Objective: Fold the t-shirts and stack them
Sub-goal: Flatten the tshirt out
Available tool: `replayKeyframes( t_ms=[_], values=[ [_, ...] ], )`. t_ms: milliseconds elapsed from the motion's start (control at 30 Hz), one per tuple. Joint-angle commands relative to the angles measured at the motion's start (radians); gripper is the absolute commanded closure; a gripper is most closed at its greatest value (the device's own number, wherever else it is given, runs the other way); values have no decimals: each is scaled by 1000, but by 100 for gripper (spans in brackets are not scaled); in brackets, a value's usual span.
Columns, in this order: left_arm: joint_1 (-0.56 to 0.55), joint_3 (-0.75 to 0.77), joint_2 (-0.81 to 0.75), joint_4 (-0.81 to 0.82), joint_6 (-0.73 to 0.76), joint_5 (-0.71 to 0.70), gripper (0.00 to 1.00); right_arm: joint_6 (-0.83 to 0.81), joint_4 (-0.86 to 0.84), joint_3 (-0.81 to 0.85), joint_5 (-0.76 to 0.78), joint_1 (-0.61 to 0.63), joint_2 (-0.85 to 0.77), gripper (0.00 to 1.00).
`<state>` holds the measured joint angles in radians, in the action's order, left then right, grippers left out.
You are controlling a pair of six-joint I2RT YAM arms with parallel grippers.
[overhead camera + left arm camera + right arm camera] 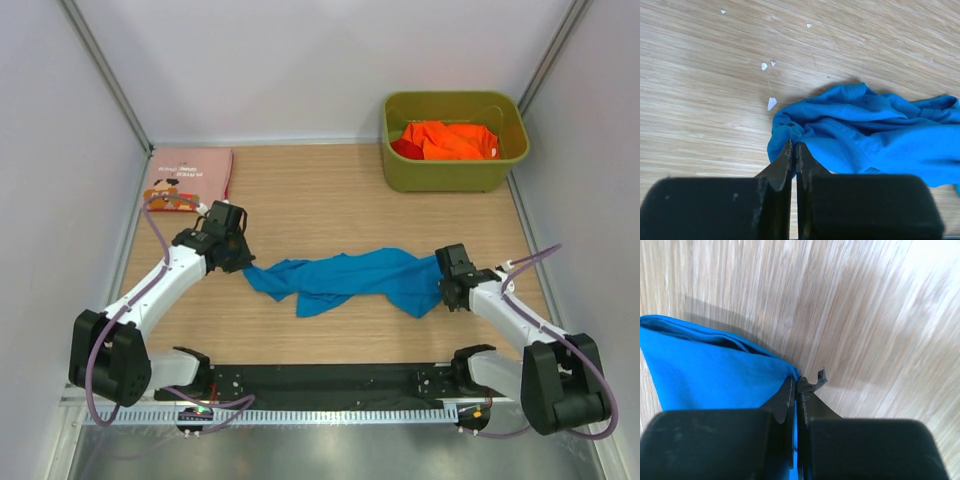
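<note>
- Pink t-shirt (190, 175): is lying folded flat, beyond the left gripper and slightly to its outer side, well apart from it.
- Left gripper (243, 262): is sitting with its jaws pressed together at the blue t-shirt's left tip. In the left wrist view its fingertips (786, 152) are overlapping the bunched edge, so it is judged to be pinching a thin fold there.
- Blue t-shirt (345, 280): is lying crumpled in a long band on the table (300, 190). Its long axis is running straight from one gripper to the other, and each arm is at its own end. The bulk is sagging toward the near edge between them.
- Right gripper (447, 288): is clamping the shirt's right end, with blue cloth (715, 375) showing between its closed fingers and spreading off to its left.
- Judgement: the coming move is depending on that end-to-end line, since drawing the grippers apart along it would be spreading the shirt.
- Bin (455, 178): is standing beyond the right gripper, well apart, holding an orange t-shirt (452, 140) and a red one (404, 149).
</note>
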<state>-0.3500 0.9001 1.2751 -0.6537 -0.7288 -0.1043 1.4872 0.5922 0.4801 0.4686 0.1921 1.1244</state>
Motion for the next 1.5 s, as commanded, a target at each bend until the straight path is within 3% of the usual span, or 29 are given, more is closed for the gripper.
replayKeyframes(
  t_ms=[0, 167, 367, 467, 567, 667, 733, 767, 833, 867, 933, 1100, 1233, 1467],
  values=[
    [6, 6, -13, 31, -20, 37, 100, -51, -17, -18, 126, -8, -81, 99],
    [8, 89, 6, -3, -15, 0, 100, -175, 118, 86, 200, -6, -231, 99],
    [23, 229, 139, 8, -3, 29, 100, -246, 141, 146, 174, -6, -216, 99],
    [57, 319, 263, 38, 28, 98, 100, -298, 89, 167, 163, -6, -199, 99],
    [132, 402, 415, 42, 38, 295, 100, -334, 77, 221, 191, -6, -169, 99],
    [143, 512, 535, 13, 72, 258, 100, -366, 77, 264, 235, -11, -135, 99],
    [143, 597, 581, -23, 107, 253, 87, -375, 80, 288, 235, -13, -121, 99],
    [144, 612, 587, -62, 114, 217, 65, -380, 77, 293, 219, -13, -117, 99],
    [138, 583, 546, -75, 118, 140, 43, -390, 57, 295, 193, -13, -114, 99],
    [134, 545, 470, -66, 118, 61, 41, -390, 55, 293, 167, -14, -110, 99],
    [108, 407, 381, -16, 100, 34, 38, -390, 44, 282, 140, -14, -112, 99],
    [-12, 140, 128, 97, -16, 147, 38, -389, 8, 247, 70, -13, -129, 99],
    [-90, -48, 43, 257, -228, 172, 39, -392, 0, 233, 56, -14, -146, 99],
    [-92, -105, 38, 335, -411, 112, 43, -401, 6, 223, 59, -11, -187, 99]
  ],
)
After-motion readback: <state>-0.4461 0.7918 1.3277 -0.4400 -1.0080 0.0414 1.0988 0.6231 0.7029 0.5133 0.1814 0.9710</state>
